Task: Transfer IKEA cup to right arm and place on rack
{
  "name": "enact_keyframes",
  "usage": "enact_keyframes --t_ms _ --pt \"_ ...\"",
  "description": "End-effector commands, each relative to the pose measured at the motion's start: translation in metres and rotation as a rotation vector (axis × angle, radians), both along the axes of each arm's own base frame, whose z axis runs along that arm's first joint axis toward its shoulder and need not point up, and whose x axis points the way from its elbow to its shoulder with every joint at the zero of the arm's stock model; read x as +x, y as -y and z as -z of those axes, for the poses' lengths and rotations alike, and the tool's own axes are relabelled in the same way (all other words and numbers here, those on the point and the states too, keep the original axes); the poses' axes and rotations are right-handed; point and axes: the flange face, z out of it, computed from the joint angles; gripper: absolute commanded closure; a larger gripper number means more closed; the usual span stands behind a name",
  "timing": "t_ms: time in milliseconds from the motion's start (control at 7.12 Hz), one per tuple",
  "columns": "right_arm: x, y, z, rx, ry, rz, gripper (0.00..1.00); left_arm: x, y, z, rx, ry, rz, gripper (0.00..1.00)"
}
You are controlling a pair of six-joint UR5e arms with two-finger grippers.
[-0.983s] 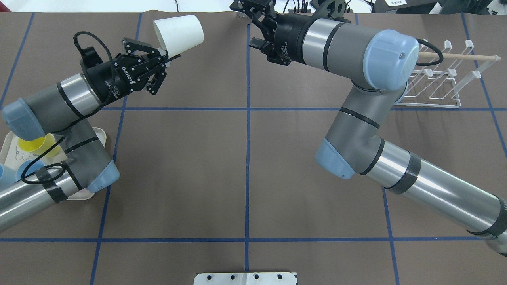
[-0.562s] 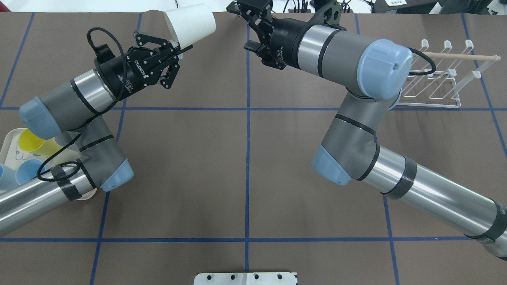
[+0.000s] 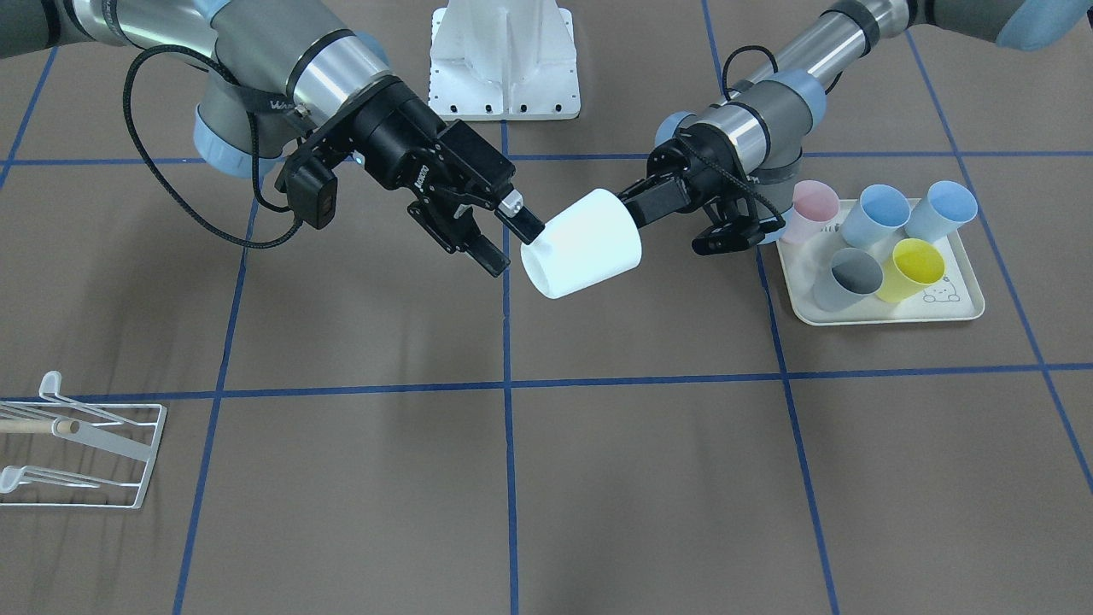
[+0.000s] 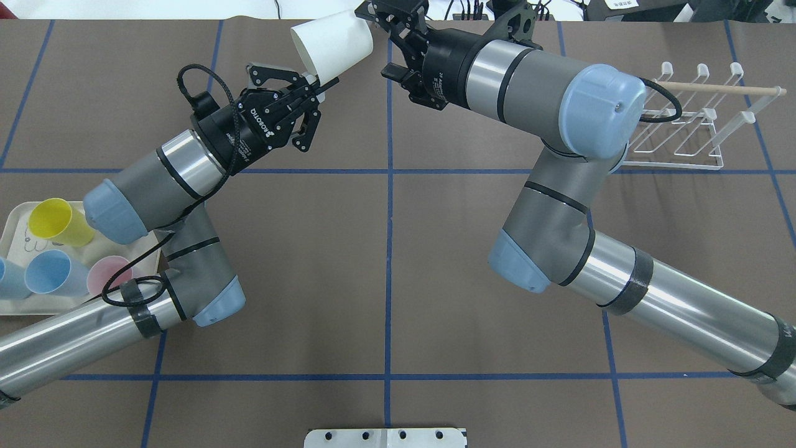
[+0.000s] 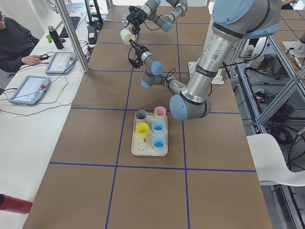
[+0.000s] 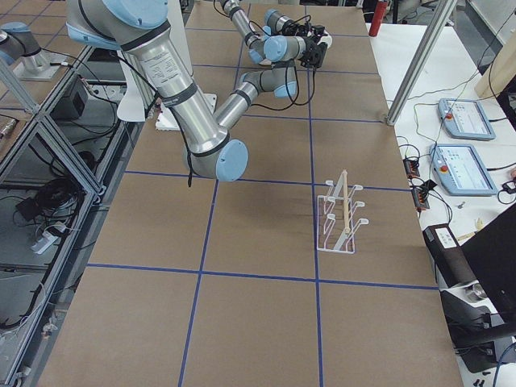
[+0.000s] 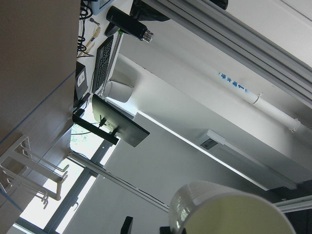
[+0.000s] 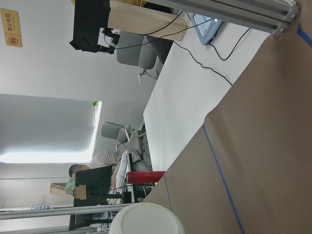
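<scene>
The white IKEA cup (image 3: 581,243) hangs on its side above the table, far from the robot's base. My left gripper (image 3: 639,210) is shut on its rim, one finger inside the mouth. In the overhead view the cup (image 4: 333,41) points its closed base at my right gripper (image 4: 377,42). That right gripper (image 3: 508,242) is open, with its fingertips (image 3: 523,226) right at the cup's base end; I cannot tell if they touch. The right wrist view shows the cup's base (image 8: 146,220) close below. The white wire rack (image 4: 684,138) with its wooden dowel stands behind the right arm's elbow.
A cream tray (image 3: 879,314) holds several coloured cups (image 3: 914,266) near the left arm's forearm. The same tray (image 4: 11,221) sits at the overhead view's left edge. A seated person (image 5: 14,43) and tablets (image 5: 29,88) are beyond the table's far side.
My left arm has swung the cup to the right, up to the right gripper's open fingers. The right gripper has barely moved. The tray's cups show more fully.
</scene>
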Motion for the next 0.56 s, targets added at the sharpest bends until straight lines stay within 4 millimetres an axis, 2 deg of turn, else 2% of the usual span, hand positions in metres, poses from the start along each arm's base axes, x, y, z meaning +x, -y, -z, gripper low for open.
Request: enact_keyframes --t_ms 0,140,421 --pt "-0.001 -0.001 0.001 -0.014 0.014 0.006 0.0 0.008 -0.003 0.007 -0.001 -0.011 -0.005 1.0" --pt "-0.001 -0.002 0.001 -0.014 0.014 0.007 0.0 0.01 -0.004 0.014 0.001 -0.023 -0.004 1.0" --pt "-0.003 0.0 0.0 -0.017 0.011 0.004 0.01 0.026 -0.01 0.022 -0.016 -0.039 -0.002 1.0"
